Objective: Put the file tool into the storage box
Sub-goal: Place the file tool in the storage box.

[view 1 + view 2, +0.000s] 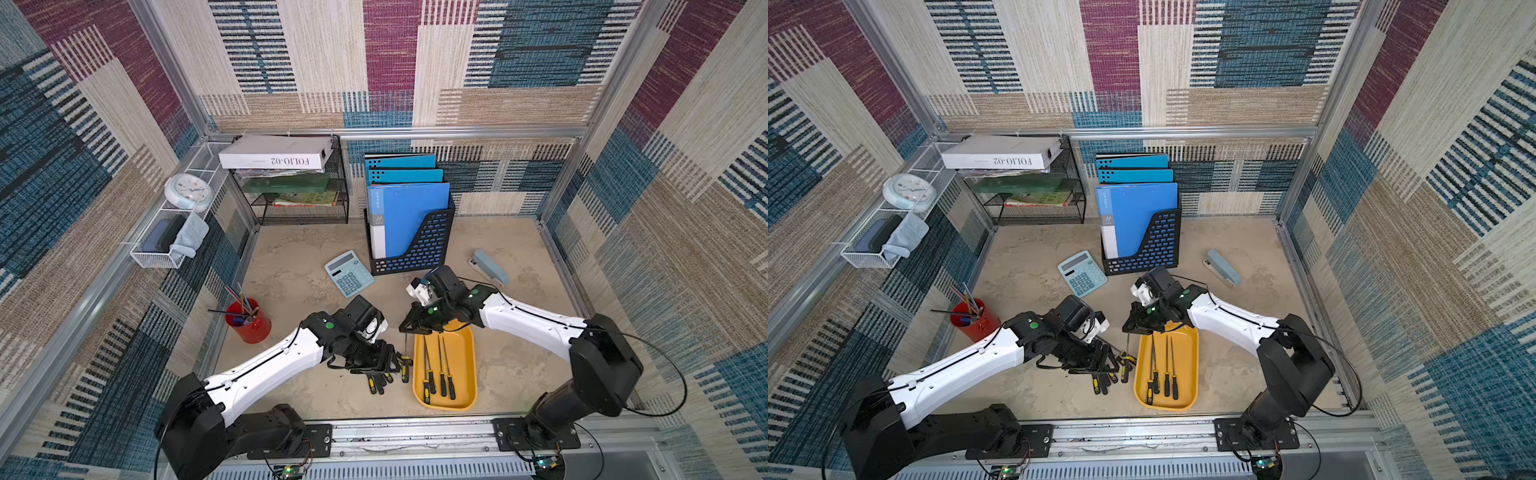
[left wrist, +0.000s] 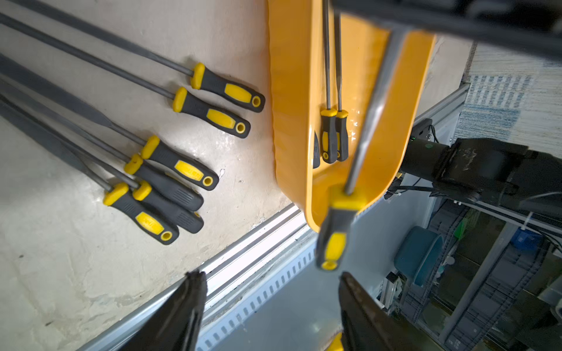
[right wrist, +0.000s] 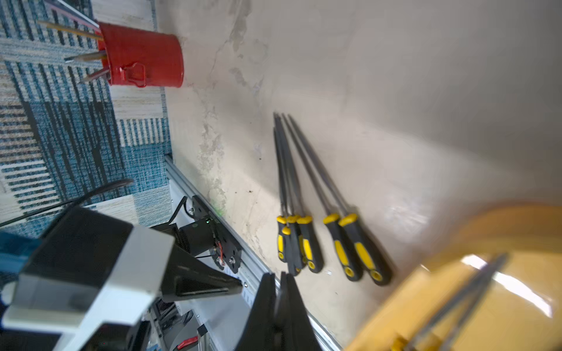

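Left of the storage box [image 1: 466, 361], the left gripper [image 2: 273, 307] hangs with its jaws spread wide, holding nothing. Below it a loose bunch of files [image 2: 170, 176] lies on the table [image 1: 519, 353] beside the box. Just off the box's left rim is the file tool [image 1: 405, 368], its handle toward the box's near end. The right gripper [image 1: 406, 330] pinches its shaft, clamped tight by the box's far left corner. Four files [image 1: 440, 374] lie inside the box.
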{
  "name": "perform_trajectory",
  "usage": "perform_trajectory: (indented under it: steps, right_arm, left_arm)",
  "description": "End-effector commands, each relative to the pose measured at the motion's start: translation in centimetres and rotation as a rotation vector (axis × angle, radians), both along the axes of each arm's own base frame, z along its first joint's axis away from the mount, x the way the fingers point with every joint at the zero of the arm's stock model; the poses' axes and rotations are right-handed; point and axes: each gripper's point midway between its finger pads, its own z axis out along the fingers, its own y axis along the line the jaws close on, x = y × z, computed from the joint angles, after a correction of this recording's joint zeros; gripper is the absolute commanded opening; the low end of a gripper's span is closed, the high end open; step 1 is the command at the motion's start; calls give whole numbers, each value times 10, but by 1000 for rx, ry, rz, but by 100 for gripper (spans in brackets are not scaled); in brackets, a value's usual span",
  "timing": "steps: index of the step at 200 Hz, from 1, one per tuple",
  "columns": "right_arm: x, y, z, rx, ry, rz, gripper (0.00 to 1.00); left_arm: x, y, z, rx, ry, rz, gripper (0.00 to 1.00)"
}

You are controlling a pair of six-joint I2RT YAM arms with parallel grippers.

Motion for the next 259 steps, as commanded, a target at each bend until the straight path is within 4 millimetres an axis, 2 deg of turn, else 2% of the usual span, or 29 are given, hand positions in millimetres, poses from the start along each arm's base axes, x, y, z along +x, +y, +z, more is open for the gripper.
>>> perform_trajectory:
  steps: [1,23,54,114,166,211,238,259]
  right_arm:
    - [-8,-60,-15,-186,31,-53,0]
    - [-13,-104,-25,-344,32,-84,0]
    - [-24,-124,-52,-450,61,-62,0]
    - [-25,-131,-83,-509,82,-73,0]
    - [-28,-131,-99,-505,97,-73,0]
    - [-29,-129,-103,-497,98,-77,23]
    - [-28,-130,-98,-492,90,-89,28]
    - [-24,-128,-88,-484,67,-96,30]
  left_arm:
    - [1,8,1,36,-8,30,78]
    - [0,13,-2,52,-14,45,80]
    - [0,16,-8,72,-7,63,80]
    - [1,19,-12,89,-3,79,80]
    - [2,21,-16,104,-2,89,80]
    - [2,24,-19,121,1,93,80]
    - [1,26,-21,131,10,98,80]
    - [-3,31,-24,153,25,112,80]
